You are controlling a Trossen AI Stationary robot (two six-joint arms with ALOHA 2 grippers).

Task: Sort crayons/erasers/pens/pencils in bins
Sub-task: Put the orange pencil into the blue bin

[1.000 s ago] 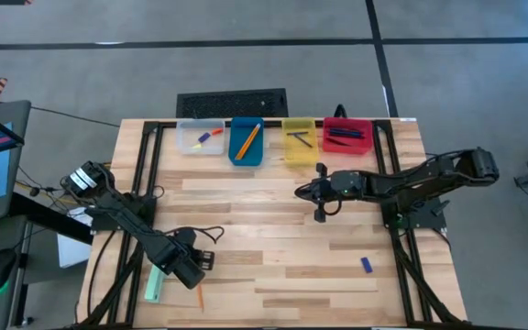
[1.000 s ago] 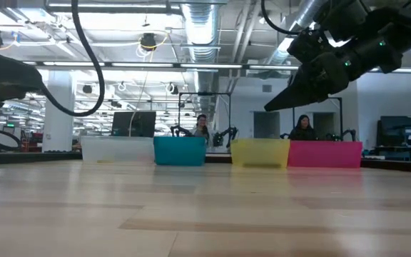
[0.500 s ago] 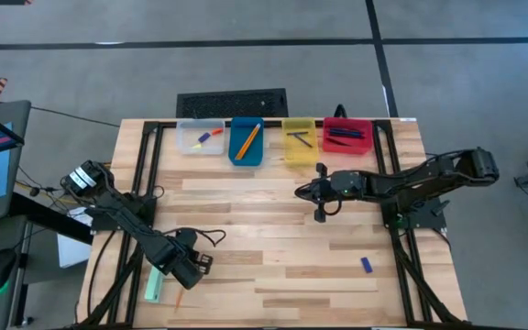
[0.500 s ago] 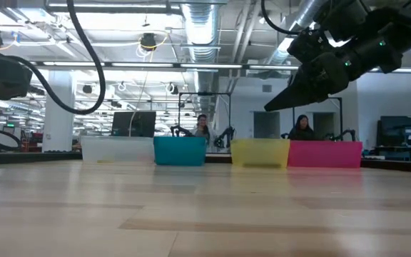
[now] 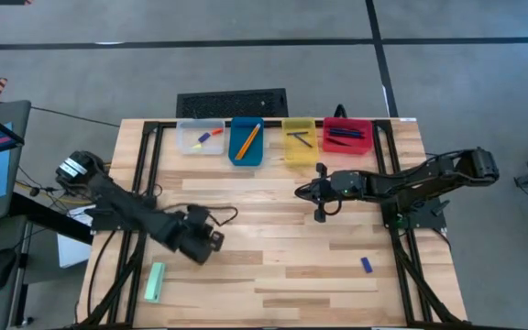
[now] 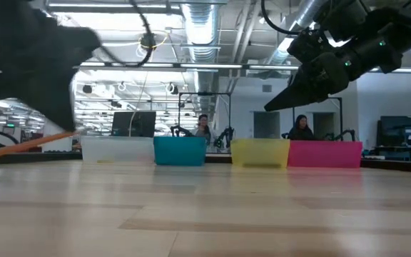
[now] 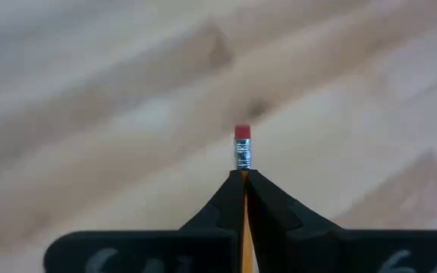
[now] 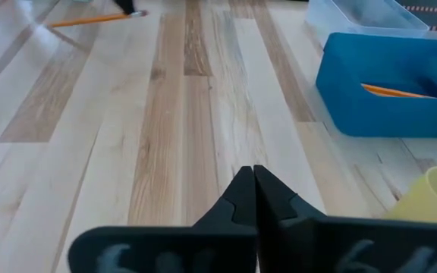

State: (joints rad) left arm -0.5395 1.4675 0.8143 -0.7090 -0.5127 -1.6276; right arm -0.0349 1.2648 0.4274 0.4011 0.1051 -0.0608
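My left gripper (image 5: 211, 241) is over the table's near-left part, shut on an orange pencil (image 7: 244, 227) whose red eraser tip (image 7: 242, 133) sticks out past the fingertips. In the low view this pencil (image 6: 21, 145) slants below the blurred left gripper (image 6: 45, 68). My right gripper (image 5: 299, 192) hangs shut and holds nothing above the table's middle, in front of the yellow bin (image 5: 299, 140). The clear bin (image 5: 200, 137), blue bin (image 5: 247, 143) and red bin (image 5: 346, 136) stand with it along the far edge. A blue eraser (image 5: 367, 265) lies near right. My left gripper pinches the pencil between its two fingers, close behind the metal ferrule (image 7: 242, 155) at the eraser end. The pencil runs along the fingers, not across them. It is lifted clear of the table, and its long end (image 6: 6, 150) slants down.
A pale green block (image 5: 156, 281) lies at the near-left edge. The blue bin (image 8: 389, 83) holds another pencil (image 8: 397, 92). The red and yellow bins hold dark pens, the clear bin small pieces. Bare wood lies between the two arms. People sit in the room beyond the bins.
My left gripper has risen from the near-left table top, where the pencil lay, and swung toward the far edge and a little right. The pencil has come up with it and is now clear of the wood. My right arm has kept still.
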